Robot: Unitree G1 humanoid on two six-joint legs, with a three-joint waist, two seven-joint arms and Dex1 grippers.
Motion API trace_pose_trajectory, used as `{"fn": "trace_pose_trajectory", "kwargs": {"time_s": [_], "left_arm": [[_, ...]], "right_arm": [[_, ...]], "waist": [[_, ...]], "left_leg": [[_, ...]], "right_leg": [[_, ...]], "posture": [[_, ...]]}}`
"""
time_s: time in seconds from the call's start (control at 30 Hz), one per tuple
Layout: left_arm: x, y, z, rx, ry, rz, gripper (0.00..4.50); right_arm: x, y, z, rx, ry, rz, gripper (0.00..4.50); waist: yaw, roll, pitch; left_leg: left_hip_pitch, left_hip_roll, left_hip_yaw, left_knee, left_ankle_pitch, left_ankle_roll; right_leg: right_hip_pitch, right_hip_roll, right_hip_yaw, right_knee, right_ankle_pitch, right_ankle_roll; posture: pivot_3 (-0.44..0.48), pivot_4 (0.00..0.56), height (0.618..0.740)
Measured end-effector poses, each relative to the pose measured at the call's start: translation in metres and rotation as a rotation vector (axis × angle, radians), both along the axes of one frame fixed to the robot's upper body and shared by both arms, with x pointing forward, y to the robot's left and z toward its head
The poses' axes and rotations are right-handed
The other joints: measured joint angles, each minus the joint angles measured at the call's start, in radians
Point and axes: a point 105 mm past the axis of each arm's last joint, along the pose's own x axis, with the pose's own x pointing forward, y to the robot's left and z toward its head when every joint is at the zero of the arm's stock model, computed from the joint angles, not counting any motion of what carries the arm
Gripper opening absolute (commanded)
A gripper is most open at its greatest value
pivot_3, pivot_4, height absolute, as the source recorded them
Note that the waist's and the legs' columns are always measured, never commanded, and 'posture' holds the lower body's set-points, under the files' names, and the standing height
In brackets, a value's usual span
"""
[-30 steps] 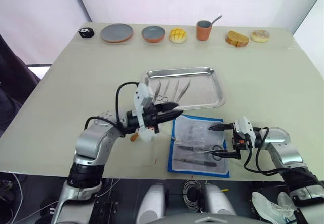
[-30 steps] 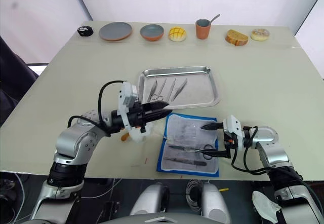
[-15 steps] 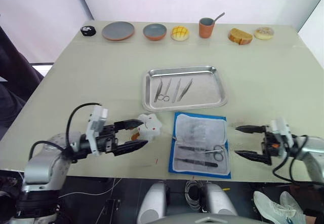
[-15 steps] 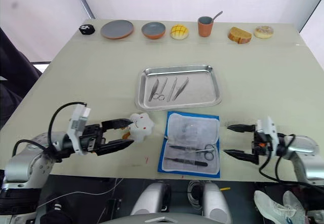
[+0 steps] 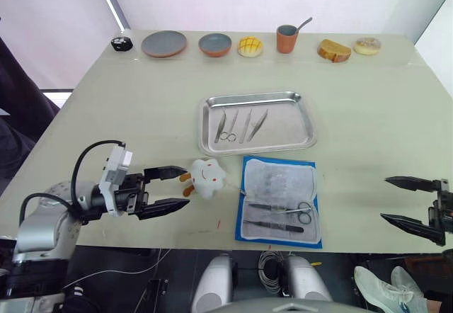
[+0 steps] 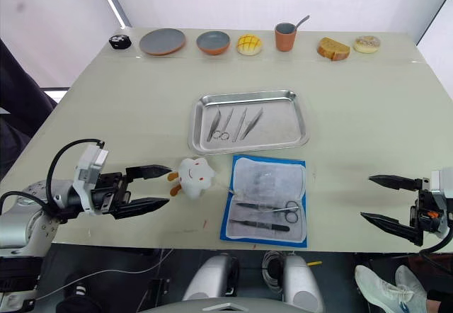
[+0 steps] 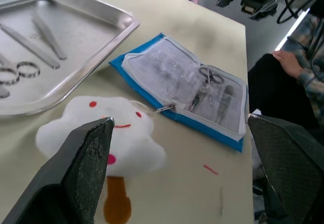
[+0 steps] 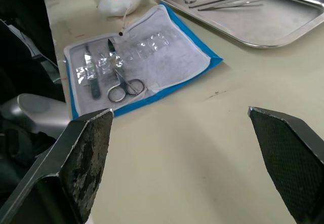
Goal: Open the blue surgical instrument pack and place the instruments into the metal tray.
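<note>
The bench [image 5: 127, 100] carries everything, and the metal tray [image 5: 306, 123] serves as the landmark near its middle. Four slim instruments [image 5: 241, 125] already lie side by side in the tray's left part, tips fanned toward the far rim, so they rest flat and apart from one another.

Just nearer the robot than the tray lies the blue surgical instrument pack [image 5: 279, 201], unfolded flat with its clear inner layer up, so the remaining tools are exposed for picking. Two instruments, a pair of ring-handled scissors [image 8: 123, 84] and a dark-handled tool [image 8: 94, 84], sit under the plastic loops in the pack's near half. The task looks partly done.

A white plush toy [image 5: 207, 177] with orange feet rests near the tray's front-left corner, just beside the pack's left edge.

The left claw [image 5: 172, 190] hangs well left of the pack, nearer than the tray, its fingers spread and empty, pointing at the toy. The right claw [image 5: 403, 200] hovers far to the tray's front right, also spread wide and holding nothing, clear of the pack.
</note>
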Motion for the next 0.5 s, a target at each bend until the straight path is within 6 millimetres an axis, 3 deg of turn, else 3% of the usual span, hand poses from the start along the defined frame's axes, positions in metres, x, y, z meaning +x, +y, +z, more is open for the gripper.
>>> {"fn": "trace_pose_trajectory", "kwargs": {"time_s": [0.13,0.33,0.5], "left_arm": [[0.002,-0.020,-0.009,-0.002,-0.031,-0.080,4.47],[0.018,-0.079,-0.008,-0.031,-0.078,-0.194,4.47],[0.018,-0.111,-0.007,-0.037,-0.082,-0.246,4.47]], "right_arm": [[-0.001,0.010,0.004,-0.004,-0.014,0.010,4.50],[0.000,0.024,0.008,-0.006,-0.031,0.024,4.50],[0.001,0.028,0.007,-0.006,-0.022,0.025,4.50]], "waist": [[0.002,0.000,0.000],[0.007,-0.001,0.001],[-0.001,-0.001,0.001]], "left_leg": [[0.000,0.000,0.000,0.000,0.000,0.000],[-0.001,-0.001,-0.001,0.002,0.000,0.000],[-0.001,-0.001,-0.001,0.001,0.000,0.000]], "right_leg": [[0.000,0.000,0.000,0.000,0.000,0.000],[0.000,0.001,0.000,0.000,0.000,0.001],[0.000,0.002,0.001,0.001,0.000,0.001]], "posture": [[0.000,0.150,0.740],[0.000,0.150,0.740],[0.000,0.150,0.740]]}}
